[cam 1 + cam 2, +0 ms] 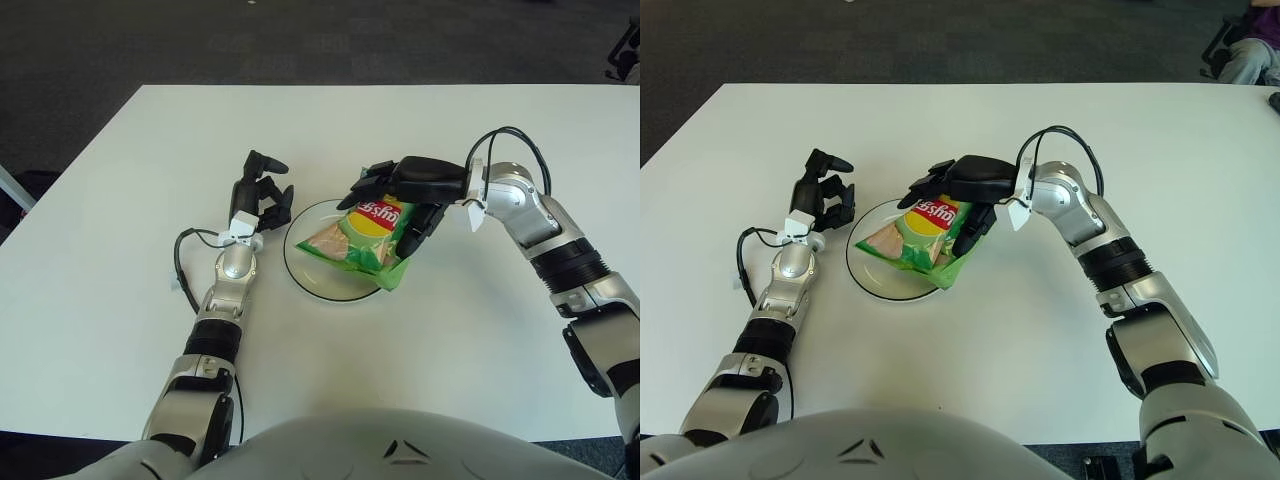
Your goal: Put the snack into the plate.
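Observation:
A green and yellow snack bag lies tilted on a clear glass plate at the table's middle. My right hand is opening on the bag's top edge, with fingers curled over it from the right. My left hand shows just left of the plate, fingers relaxed and holding nothing. The bag hides the plate's right part.
The white table spreads around the plate. Its far edge meets dark carpet. A black cable loops beside my left forearm.

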